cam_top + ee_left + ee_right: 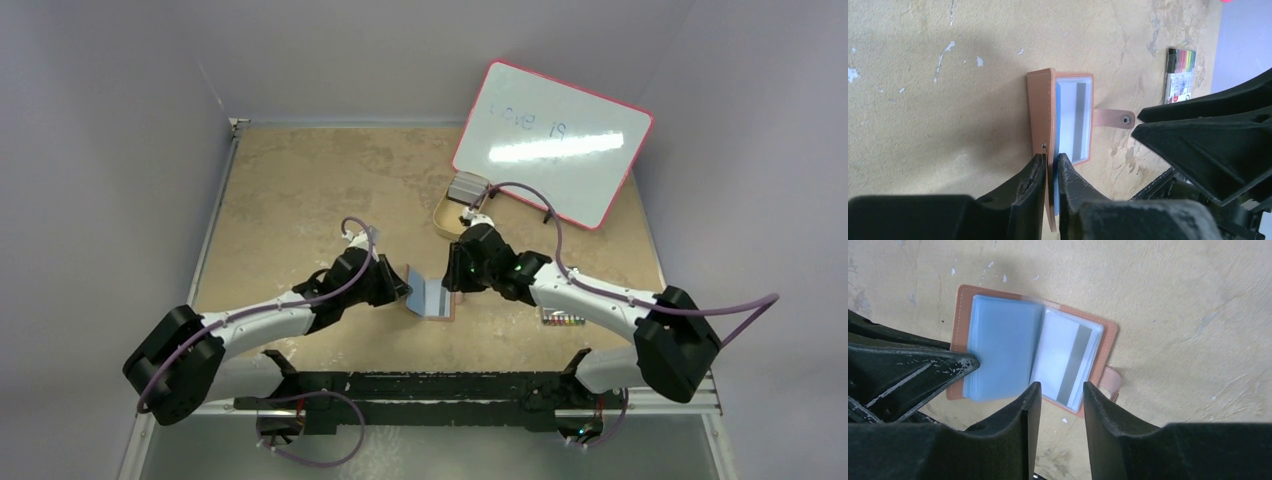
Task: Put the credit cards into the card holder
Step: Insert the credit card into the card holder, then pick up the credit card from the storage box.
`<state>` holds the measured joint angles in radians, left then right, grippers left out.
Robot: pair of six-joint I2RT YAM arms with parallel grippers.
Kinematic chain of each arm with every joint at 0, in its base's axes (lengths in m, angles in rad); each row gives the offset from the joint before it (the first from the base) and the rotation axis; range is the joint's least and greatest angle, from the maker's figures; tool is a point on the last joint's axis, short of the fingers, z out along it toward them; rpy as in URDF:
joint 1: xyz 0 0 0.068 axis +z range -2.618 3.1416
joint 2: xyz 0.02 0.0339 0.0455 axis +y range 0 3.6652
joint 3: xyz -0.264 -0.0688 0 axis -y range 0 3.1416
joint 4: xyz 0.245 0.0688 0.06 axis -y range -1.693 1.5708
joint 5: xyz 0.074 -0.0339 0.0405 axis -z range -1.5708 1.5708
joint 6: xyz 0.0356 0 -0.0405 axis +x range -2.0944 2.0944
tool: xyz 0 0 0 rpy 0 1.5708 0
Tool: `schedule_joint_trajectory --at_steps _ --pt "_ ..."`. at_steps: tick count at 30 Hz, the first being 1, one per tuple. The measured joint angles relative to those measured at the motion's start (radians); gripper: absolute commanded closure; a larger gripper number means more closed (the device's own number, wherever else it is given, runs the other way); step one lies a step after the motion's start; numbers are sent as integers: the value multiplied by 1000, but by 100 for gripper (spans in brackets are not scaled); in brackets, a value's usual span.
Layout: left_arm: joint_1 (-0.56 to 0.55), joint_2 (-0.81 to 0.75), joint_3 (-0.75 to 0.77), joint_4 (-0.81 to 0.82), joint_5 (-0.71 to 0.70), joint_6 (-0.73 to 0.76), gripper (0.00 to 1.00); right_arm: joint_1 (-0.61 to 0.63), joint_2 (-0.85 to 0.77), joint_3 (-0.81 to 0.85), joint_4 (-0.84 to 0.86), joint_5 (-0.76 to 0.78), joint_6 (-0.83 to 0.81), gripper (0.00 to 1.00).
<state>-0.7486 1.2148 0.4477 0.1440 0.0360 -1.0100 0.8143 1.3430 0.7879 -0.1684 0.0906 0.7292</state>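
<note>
The small reddish-brown leather bifold card holder [1040, 105] lies open on the speckled tan bench [320, 190], between the two arms. One cover stands upright and its snap tab [1110, 118] points away from it.

The left claw [1052, 159] has its fingers close together on either side of that raised cover, at its near edge. I cannot tell whether they actually pinch it or only bracket it.

The right claw [1062, 390] hovers above the holder's back edge, jaws apart and empty.

A white credit card with a grey stripe [1068, 360] sits in the clear sleeve on the flat side. The pale blue sleeves [1000, 347] beside it look blurred.

This reads as the end of one insertion, with the card seated and the right claw free. A greyish stack [467, 187], probably more cards, rests in the tan oval tray [441, 215] farther back, well apart from the holder.

The next move probably calls for the right arm to reach to that tray and lift a single thin card by its edge. The left claw needs to hold the cover up so that a free sleeve faces the incoming card.
</note>
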Motion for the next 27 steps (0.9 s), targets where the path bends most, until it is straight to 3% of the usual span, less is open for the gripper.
schedule_joint_trajectory --at_steps 5,11,20,27 --pt "0 -14 -5 -11 0 3 78 -69 -8 59 -6 -13 -154 55" --pt "0 -35 -5 -14 -1 9 77 -229 32 214 10 -21 -381 43" --pt "0 -36 -17 -19 -8 13 77 -315 318 444 47 58 -730 42" --pt "0 -35 -24 -20 -10 26 77 -323 487 552 49 84 -882 41"
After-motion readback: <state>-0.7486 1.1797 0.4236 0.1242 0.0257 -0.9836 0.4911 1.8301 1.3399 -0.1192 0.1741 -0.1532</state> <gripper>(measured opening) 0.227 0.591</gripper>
